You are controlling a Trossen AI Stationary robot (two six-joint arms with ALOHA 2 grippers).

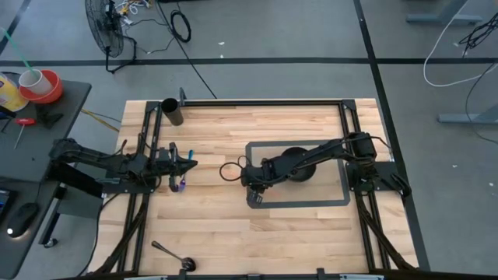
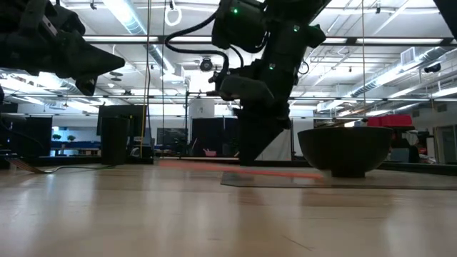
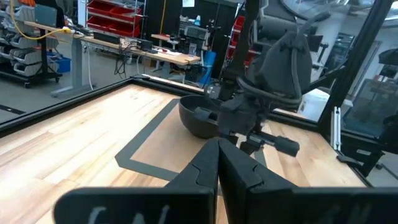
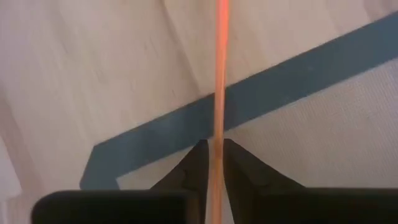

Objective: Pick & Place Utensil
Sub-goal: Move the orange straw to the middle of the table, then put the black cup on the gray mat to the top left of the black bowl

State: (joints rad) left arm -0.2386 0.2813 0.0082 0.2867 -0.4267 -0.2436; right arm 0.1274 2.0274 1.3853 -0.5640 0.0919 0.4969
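At the mat's corner toward seven o'clock, the right gripper stands low over the table, its fingers either side of a thin orange utensil. Whether they pinch it or have just let go cannot be told. The utensil lies flat, or nearly so, across the taped border of the grey mat; which end is which cannot be made out. I judge the placing almost finished, though the black bowl at one o'clock holds nothing visible. Waiting at nine o'clock, the left gripper is closed and empty.

matt wood table, dark bowl.
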